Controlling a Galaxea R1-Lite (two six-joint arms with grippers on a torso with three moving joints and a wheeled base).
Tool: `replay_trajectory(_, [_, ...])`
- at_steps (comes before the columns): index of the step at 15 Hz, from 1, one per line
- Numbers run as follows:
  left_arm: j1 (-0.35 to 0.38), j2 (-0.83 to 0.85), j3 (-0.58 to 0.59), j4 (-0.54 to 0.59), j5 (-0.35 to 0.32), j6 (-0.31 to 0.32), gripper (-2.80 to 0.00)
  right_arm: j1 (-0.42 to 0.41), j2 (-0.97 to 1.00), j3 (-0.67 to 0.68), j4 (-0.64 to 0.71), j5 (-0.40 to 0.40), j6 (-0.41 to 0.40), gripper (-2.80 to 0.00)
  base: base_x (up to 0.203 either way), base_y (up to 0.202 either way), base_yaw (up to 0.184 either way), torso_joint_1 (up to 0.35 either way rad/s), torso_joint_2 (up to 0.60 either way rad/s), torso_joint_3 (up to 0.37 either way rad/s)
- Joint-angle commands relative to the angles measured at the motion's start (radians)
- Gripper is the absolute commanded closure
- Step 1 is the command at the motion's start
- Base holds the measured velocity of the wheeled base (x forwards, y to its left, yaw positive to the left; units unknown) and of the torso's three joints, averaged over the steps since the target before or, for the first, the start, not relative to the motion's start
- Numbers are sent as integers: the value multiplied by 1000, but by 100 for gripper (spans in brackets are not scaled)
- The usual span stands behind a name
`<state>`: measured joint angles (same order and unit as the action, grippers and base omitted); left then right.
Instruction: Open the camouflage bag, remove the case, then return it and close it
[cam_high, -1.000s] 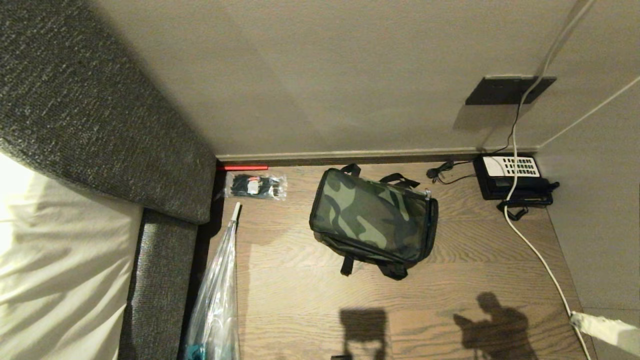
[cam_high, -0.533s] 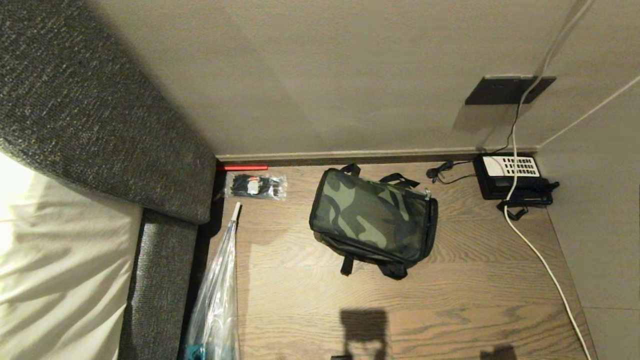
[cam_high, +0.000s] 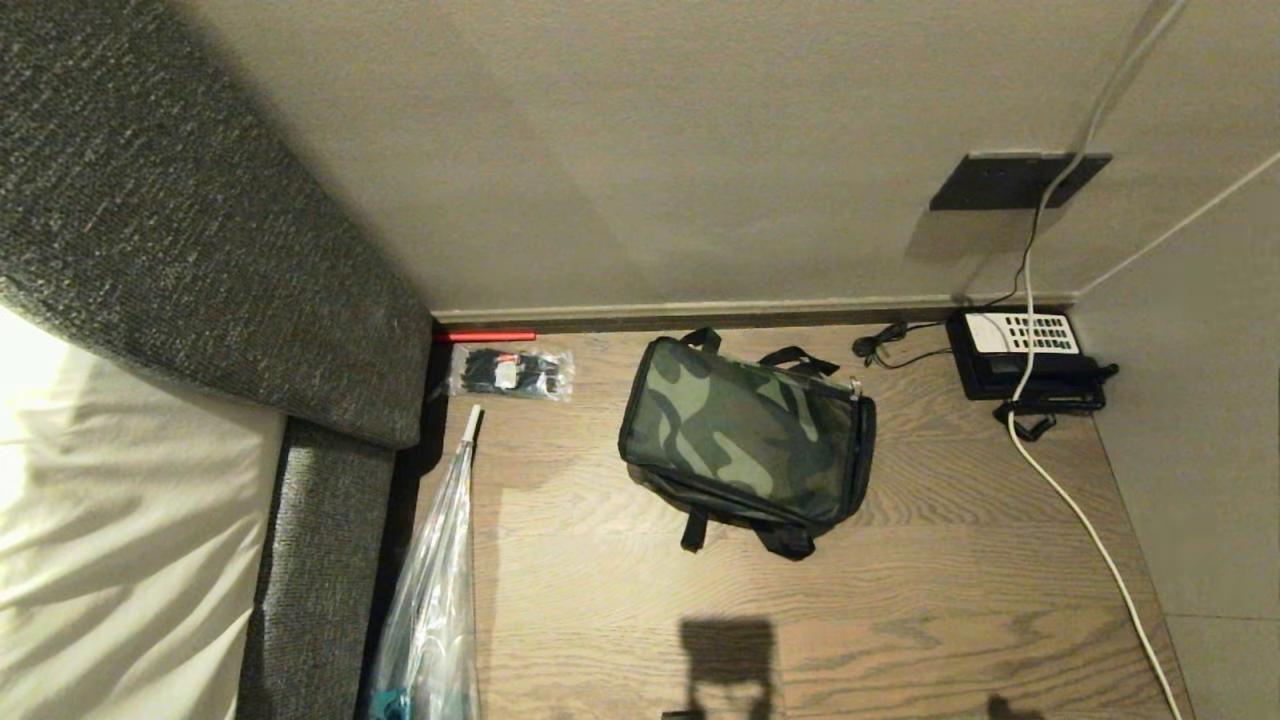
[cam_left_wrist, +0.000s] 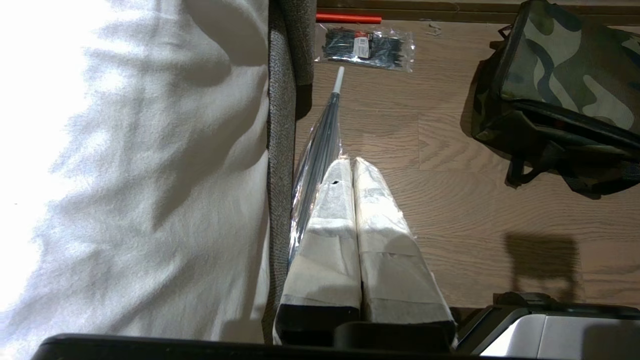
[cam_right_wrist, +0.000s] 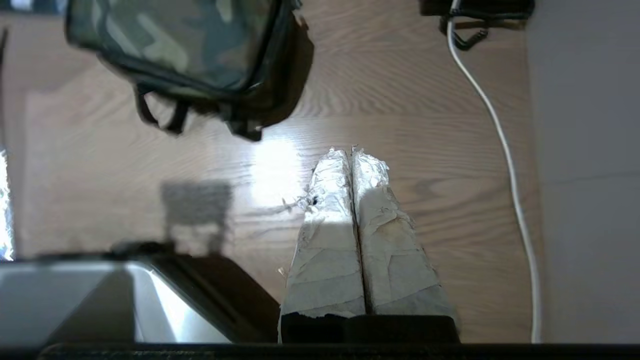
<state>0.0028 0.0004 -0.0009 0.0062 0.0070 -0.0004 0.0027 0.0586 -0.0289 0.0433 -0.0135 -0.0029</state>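
I see the camouflage bag (cam_high: 745, 440) zipped up on the wooden floor (cam_high: 950, 560). My left tool (cam_left_wrist: 352, 165) and right tool (cam_right_wrist: 351, 152) both hang above the floor near it, fingers pressed together, empty.

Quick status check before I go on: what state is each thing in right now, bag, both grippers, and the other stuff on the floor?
camouflage bag: zipped shut, lying on the wooden floor, nothing gripping it
case: not visible
left gripper: fingers shut, empty, above the floor beside the bed
right gripper: fingers shut, empty, clear of the bag
telephone: on the floor by the wall, cables attached
cable-tie packet: sealed, lying flat
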Motion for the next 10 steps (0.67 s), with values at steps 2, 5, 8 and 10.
replay_trajectory(2, [0,-2,1,0,1,-1,0,1,-95,34,-65,13,-11,0,0,0,0,0,0,0])
replay_trajectory(5, [0,-2,-1,0,1,-1,0,2,-91,32,-47,12,7,0,0,0,0,0,0,0])
replay_trajectory(8, [0,-2,-1,0,1,-1,0,2,-91,32,-48,12,9,0,0,0,0,0,0,0])
replay_trajectory(10, [0,-2,1,0,1,-1,0,2,-91,32,-48,12,9,0,0,0,0,0,0,0])
